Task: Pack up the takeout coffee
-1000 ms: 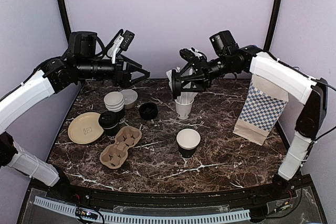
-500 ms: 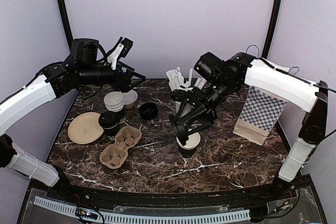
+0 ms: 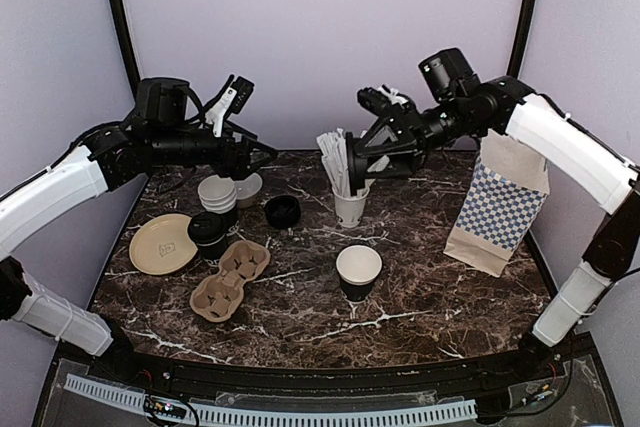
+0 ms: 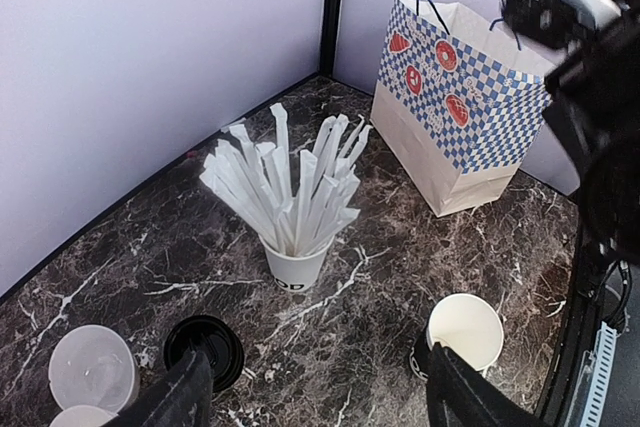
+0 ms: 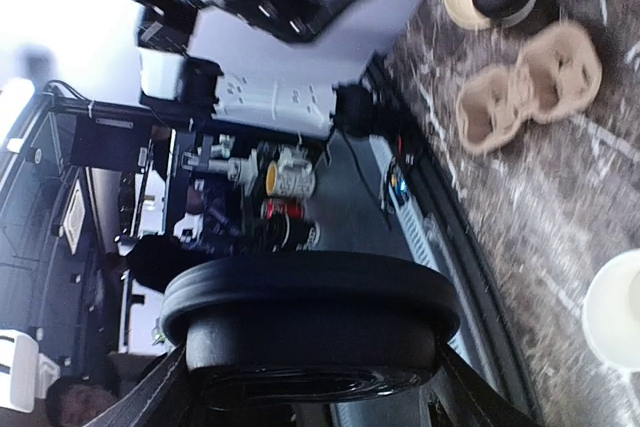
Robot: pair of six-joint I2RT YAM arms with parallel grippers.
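Nearest, we note a lidless cup (image 3: pixel 358 269). Further left, the takeout coffee (image 3: pixel 208 234) stands capped beside the plate (image 3: pixel 150 247). Aloft, the right gripper (image 3: pixel 372 155) pinches a black lid (image 5: pixel 310 322), and the left gripper (image 4: pixel 318 362) gapes empty. We judge the lid may slip. The right arm hides the bag's (image 3: pixel 497 209) mouth.

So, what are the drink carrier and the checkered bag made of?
The drink carrier looks like moulded pulp: matte tan, soft-edged wells. The bag looks like paper: matte, sharply creased, printed blue checks.
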